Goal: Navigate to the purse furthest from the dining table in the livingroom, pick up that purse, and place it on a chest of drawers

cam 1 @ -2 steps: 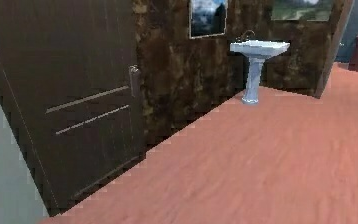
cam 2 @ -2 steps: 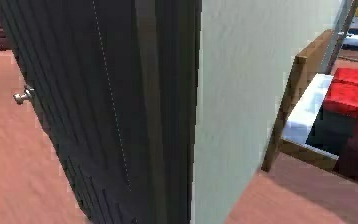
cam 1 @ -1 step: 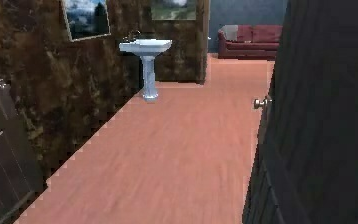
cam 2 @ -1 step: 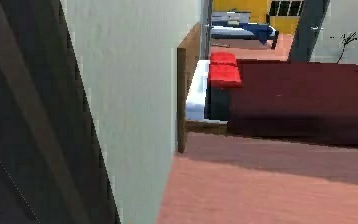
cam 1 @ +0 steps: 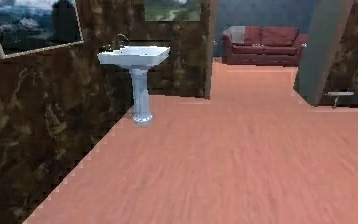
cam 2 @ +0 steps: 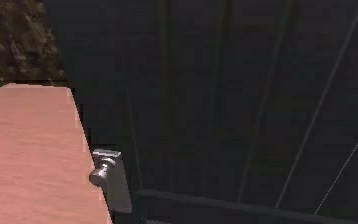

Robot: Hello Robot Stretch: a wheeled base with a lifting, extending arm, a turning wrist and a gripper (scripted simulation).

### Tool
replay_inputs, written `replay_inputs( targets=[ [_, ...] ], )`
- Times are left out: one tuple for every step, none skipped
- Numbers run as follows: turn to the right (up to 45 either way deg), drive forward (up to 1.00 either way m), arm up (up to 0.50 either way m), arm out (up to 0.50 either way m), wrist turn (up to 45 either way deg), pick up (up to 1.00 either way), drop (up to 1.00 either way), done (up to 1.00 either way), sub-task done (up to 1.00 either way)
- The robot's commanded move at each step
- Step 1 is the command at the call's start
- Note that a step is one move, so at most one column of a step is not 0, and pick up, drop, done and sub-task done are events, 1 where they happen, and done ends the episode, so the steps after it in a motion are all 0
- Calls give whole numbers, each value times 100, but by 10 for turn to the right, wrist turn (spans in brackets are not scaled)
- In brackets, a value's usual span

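Observation:
A dark red sofa (cam 1: pixel 264 44) stands in the room beyond the doorway at the forward view's upper right. In the arm side view a dark panelled door (cam 2: pixel 227 100) stands close, with a grey metal handle (cam 2: pixel 105 172) at its lower left edge.
A white pedestal sink (cam 1: pixel 135 62) stands against the dark marbled wall (cam 1: pixel 47 110) at the forward view's left, under a framed picture (cam 1: pixel 35 22). Another picture (cam 1: pixel 173 9) hangs farther back. Pink wooden floor (cam 1: pixel 207 150) runs open toward the doorway. A grey wall edge (cam 1: pixel 322 50) stands at right.

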Motion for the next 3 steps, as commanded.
replay_inputs(
  targets=[
    [-150,0,0,0,0,0,0,0,0],
    [0,45,0,0,0,0,0,0,0],
    [450,0,0,0,0,0,0,0,0]
  ],
)
